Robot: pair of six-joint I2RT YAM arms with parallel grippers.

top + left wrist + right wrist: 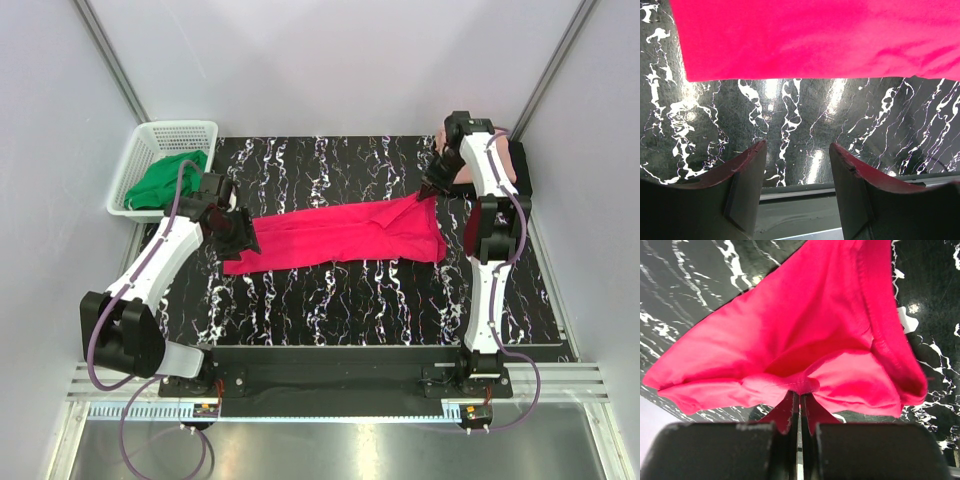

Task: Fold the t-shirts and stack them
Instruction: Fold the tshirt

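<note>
1. So, top cam: pink shirt (340,235) lies stretched across table (330,300); R gripper (430,192) at its far-right corner, L gripper (245,238) at its left end.
2. L wrist: fingers (747,170) apart, nothing between; shirt edge just ahead.
3. R wrist: jaws clenched on shirt fold.

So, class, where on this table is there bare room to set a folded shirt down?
Two bare patches: the far strip of table between basket and right arm, beyond the crimson shirt; and the near strip between that shirt and the near edge. Crowded: the far right corner, where the right gripper pinches the shirt beside a pale shirt.
</note>
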